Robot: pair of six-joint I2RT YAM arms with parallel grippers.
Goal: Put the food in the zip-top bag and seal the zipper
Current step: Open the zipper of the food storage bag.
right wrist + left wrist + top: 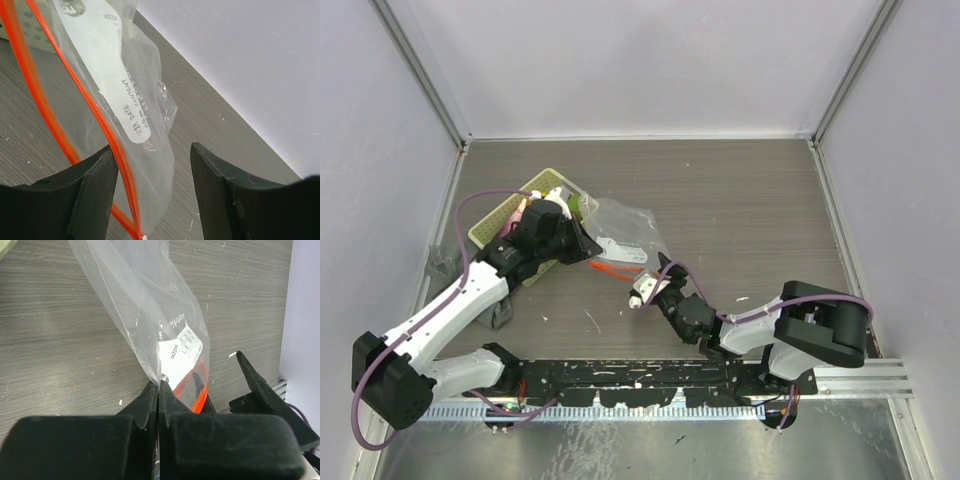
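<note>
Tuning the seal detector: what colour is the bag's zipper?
Red-orange zipper, clearest in the right wrist view.

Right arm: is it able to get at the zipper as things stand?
Probably yes. The right gripper is open with the zipper running just inside its jaws, nothing in the way. The left gripper pinches the zip-top bag elsewhere.

Bright even light, faint shadows (wrist foregrounds blurred)
</note>
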